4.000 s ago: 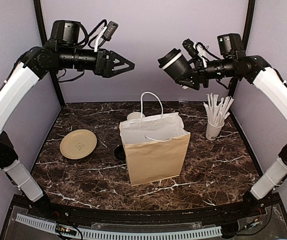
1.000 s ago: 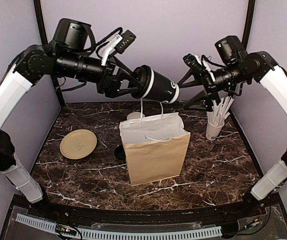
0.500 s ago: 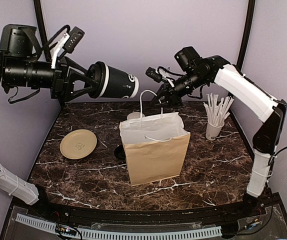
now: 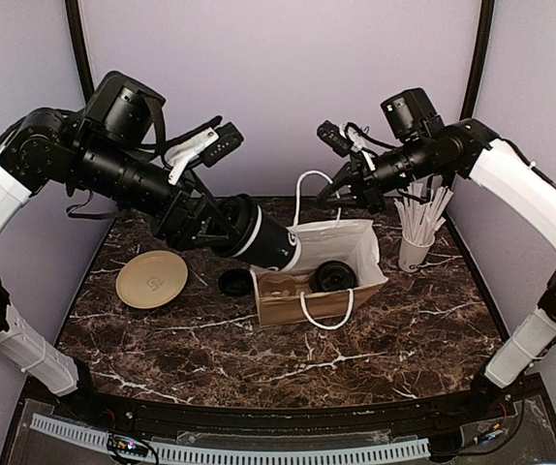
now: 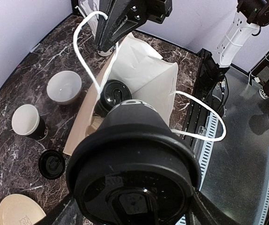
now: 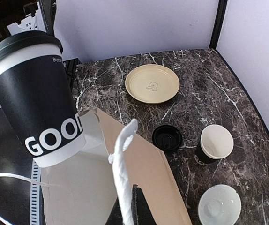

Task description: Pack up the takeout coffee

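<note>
Black paper coffee cup [image 4: 268, 240] slants down, base aimed into the kraft bag [image 4: 288, 308], left fingers [image 4: 200, 231] clamped round its domed lid [image 5: 134, 187]; right fingers [image 6: 139, 213] pinch the white cord handle [image 6: 123, 159].

Over the table [image 4: 404, 329]: 3 coffee cups [image 4: 259, 235], 1 loose lid [image 4: 234, 282], 1 bag [image 4: 336, 308], 1 plate [image 4: 150, 279], 1 bowl [image 5: 64, 86].

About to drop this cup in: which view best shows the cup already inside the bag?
Left wrist: it looks into the bag, showing the packed cup large, though the held cup covers its near side. Top external shows it smaller. Right wrist misses it.
</note>
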You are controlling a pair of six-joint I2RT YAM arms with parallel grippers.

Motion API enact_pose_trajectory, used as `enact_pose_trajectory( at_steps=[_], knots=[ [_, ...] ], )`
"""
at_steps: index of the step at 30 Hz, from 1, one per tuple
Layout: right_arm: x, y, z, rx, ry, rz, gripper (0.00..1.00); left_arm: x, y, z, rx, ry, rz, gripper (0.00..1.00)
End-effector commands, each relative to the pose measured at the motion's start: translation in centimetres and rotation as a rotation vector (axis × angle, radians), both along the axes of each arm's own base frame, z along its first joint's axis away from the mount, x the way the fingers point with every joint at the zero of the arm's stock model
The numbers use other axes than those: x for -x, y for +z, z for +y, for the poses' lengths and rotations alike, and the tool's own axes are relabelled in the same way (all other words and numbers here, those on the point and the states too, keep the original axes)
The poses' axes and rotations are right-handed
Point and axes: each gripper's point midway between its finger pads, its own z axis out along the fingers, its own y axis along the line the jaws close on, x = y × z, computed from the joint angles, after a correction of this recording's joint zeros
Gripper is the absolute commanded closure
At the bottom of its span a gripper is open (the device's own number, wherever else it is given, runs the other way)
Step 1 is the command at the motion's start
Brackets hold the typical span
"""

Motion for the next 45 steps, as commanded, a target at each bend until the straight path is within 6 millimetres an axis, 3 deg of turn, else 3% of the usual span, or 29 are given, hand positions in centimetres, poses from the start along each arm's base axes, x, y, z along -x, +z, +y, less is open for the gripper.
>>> enact_pose_trajectory(
  at_steps=[1,10,20,32,38,45],
  knots=[
    [0.7,-1.3,0.1,-0.011,0.017,0.020,1.00,1.3,-1.5,-1.7,-0.059,-0.030,0.040,0.44],
    [4.2,-1.7,-0.9,-0.028,0.058,0.095,1.00,2.6,-3.2,-4.3,-0.135,-0.057,-0.001,0.46],
    [5.8,-1.6,-1.1,-0.015,0.130,0.163,1.00,2.7,-3.8,-5.5,-0.229,-0.008,-0.156,0.49],
    [7.1,-2.3,-1.6,-0.019,0.109,0.281,1.00,5.6,-6.3,-8.9,-0.466,-0.055,-0.452,0.51],
    [8.0,-3.3,-1.8,-0.010,0.116,0.341,1.00,5.1,-8.4,-9.0,-0.604,-0.053,-0.599,0.52],
    [8.2,-1.9,-1.4,-0.053,0.112,0.387,1.00,5.5,-9.8,-8.9,-0.728,-0.054,-0.740,0.53]
  ],
)
